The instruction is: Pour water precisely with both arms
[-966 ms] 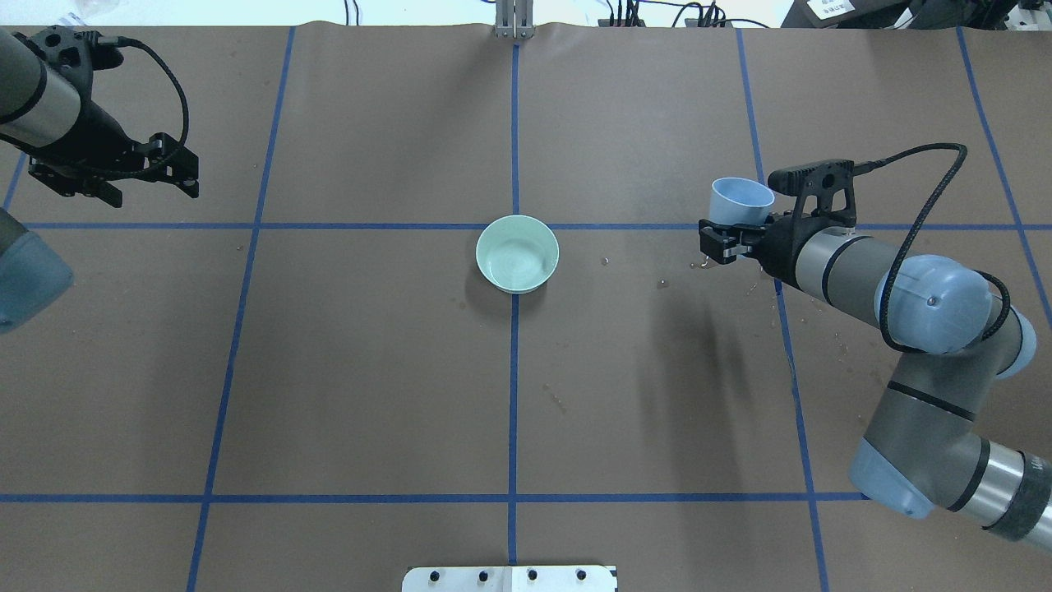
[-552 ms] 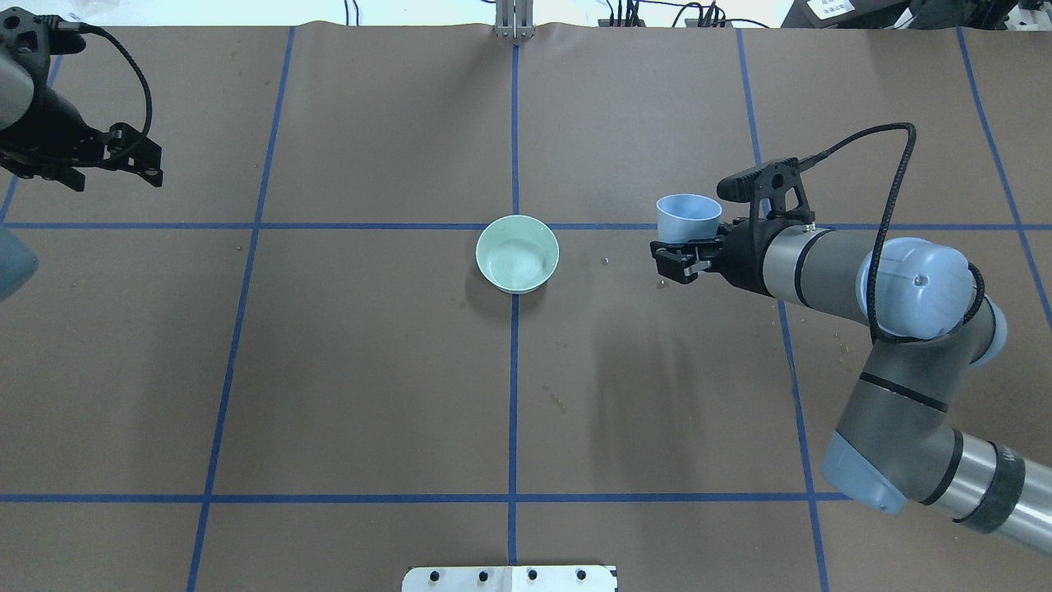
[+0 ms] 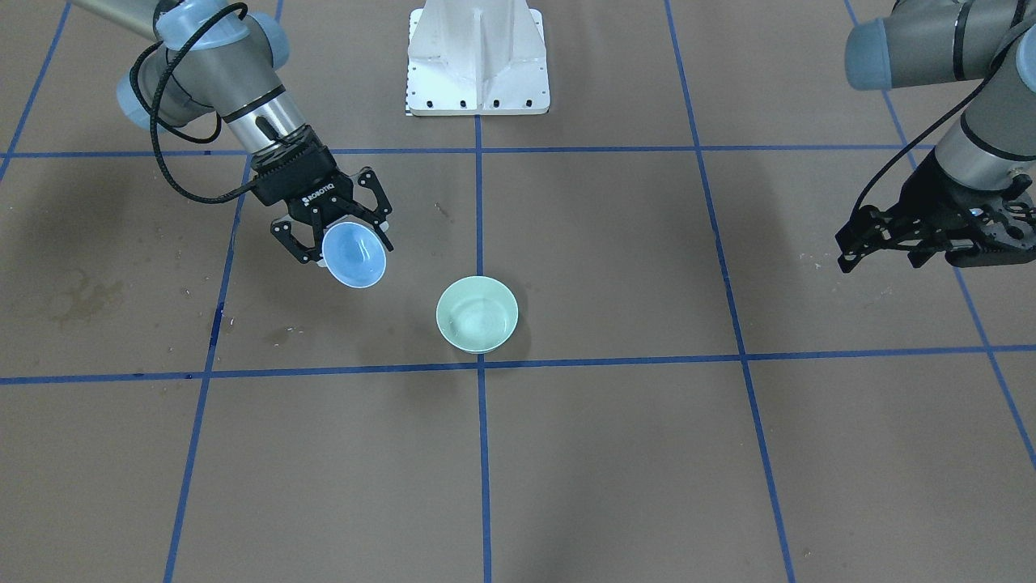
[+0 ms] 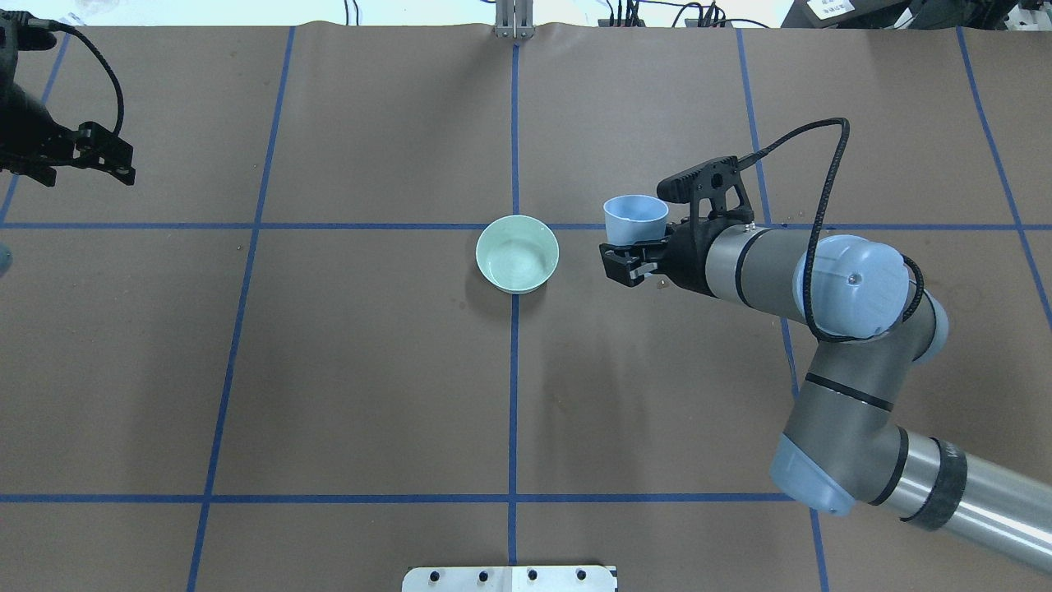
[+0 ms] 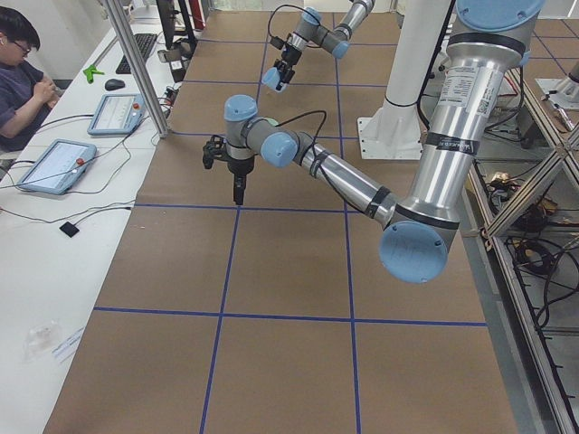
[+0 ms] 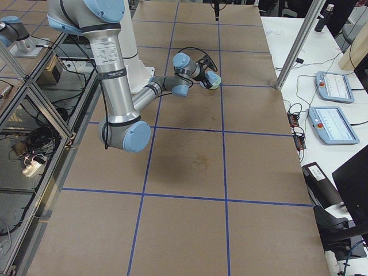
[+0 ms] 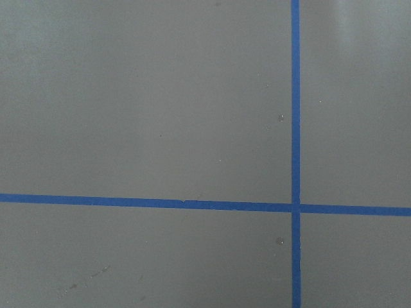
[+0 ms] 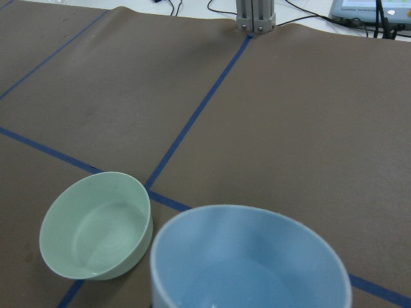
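R. gripper (image 4: pixel 625 261) clamps a blue cup (image 4: pixel 634 220) low on its wall. The cup is tipped, held off the table (image 4: pixel 370 370) just to the robot's right of the green bowl (image 4: pixel 538 278), not touching it. Water (image 8: pixel 106 237) shows as a faint sheen in the bowl's bottom, beside & below the gripper, not under it; cup's contents can't be told. L. gripper (image 3: pixel 881 253), fingers spread & empty, hangs well apart from the bowl on its opposite side.

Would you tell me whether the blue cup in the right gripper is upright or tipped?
Tipped: the blue cup in the right gripper shows a slanted rim, beside the green bowl, not over it.
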